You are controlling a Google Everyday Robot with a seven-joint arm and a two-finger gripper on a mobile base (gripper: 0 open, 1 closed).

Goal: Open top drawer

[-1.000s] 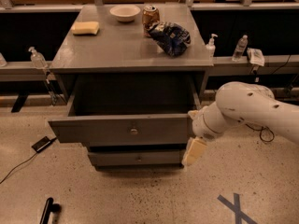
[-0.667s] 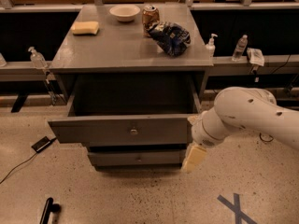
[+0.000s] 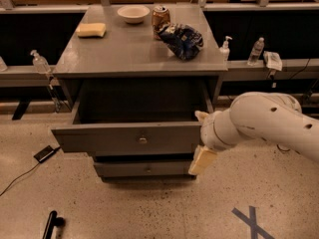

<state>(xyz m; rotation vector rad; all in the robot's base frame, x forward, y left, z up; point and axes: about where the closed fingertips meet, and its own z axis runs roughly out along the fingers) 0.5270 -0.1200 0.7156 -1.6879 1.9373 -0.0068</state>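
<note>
The top drawer (image 3: pixel 99 138) of the grey cabinet stands pulled out, its grey front panel well forward of the cabinet and its dark inside showing. A small brass knob (image 3: pixel 143 140) sits at the panel's centre. My gripper (image 3: pixel 201 139) is at the right end of the drawer front. One cream finger shows above the panel's top edge and the other finger (image 3: pixel 202 160) hangs below its lower edge, so the fingers are spread apart. My white arm (image 3: pixel 264 121) reaches in from the right. A narrower lower drawer (image 3: pixel 144 169) sits shut beneath.
On the cabinet top (image 3: pixel 124 54) lie a yellow sponge (image 3: pixel 91 30), a white bowl (image 3: pixel 133 14), a can (image 3: pixel 160 18) and a dark chip bag (image 3: pixel 183 40). Bottles (image 3: pixel 226 46) stand on side ledges. A black device with cable (image 3: pixel 45 153) and a blue tape cross (image 3: pixel 251 220) lie on the floor.
The gripper and arm have shifted only slightly at the drawer's right end. The drawer stays pulled out about as far as before.
</note>
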